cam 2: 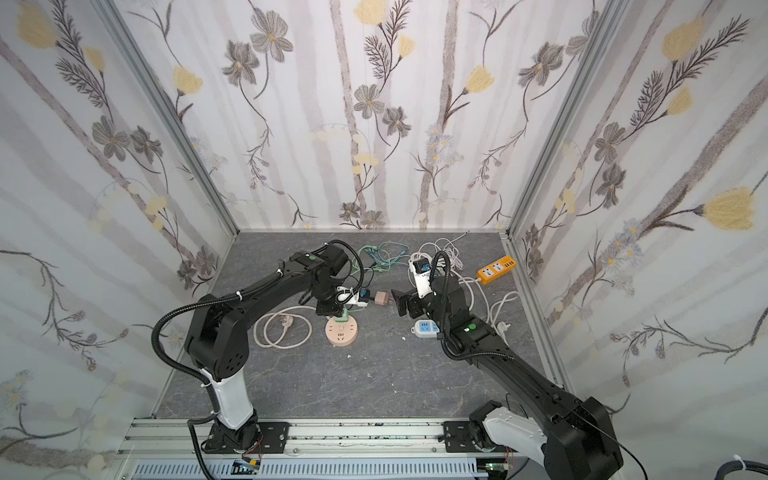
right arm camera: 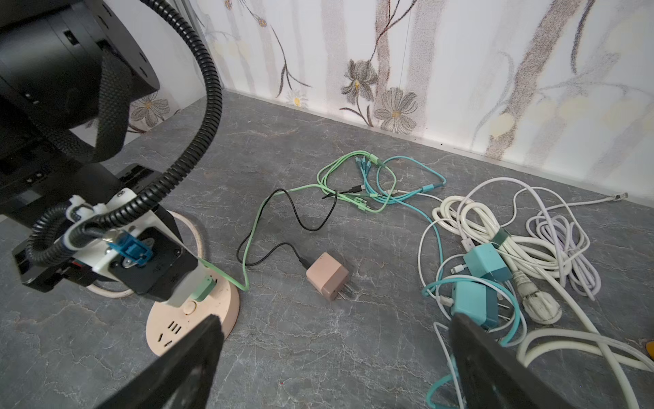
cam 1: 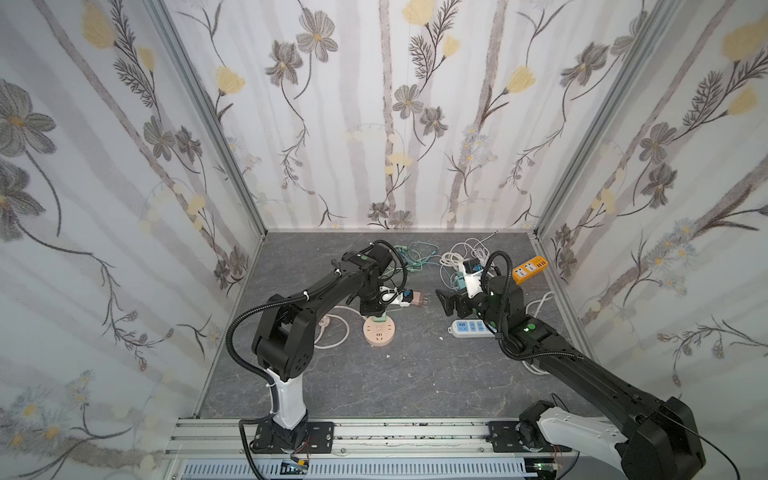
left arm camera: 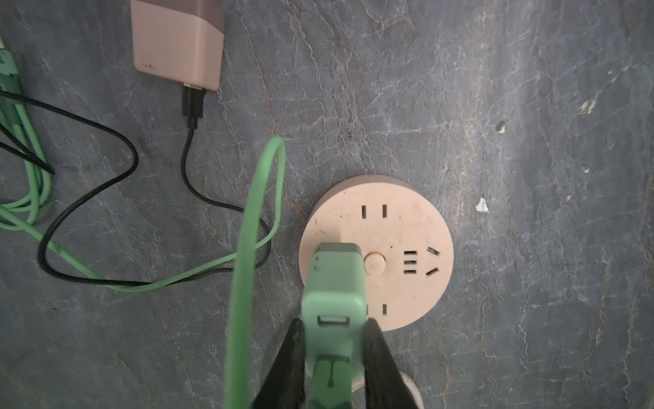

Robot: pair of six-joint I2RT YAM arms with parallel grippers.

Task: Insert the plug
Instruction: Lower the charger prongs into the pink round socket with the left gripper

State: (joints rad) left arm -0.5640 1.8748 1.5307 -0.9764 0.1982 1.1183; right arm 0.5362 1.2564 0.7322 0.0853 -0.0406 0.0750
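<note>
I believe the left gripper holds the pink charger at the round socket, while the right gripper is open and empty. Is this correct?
Not quite: the left gripper holds the green charger, not the pink one. The left wrist view shows it clamped at the round socket; the pink charger lies apart on the table. The right gripper is open and empty.

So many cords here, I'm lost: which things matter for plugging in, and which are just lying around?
In use: green charger plug, left pincer gripping it, round pink socket.
Lying about: pink charger, teal chargers, white cables, orange power strip, blue-and-white power strip.
</note>
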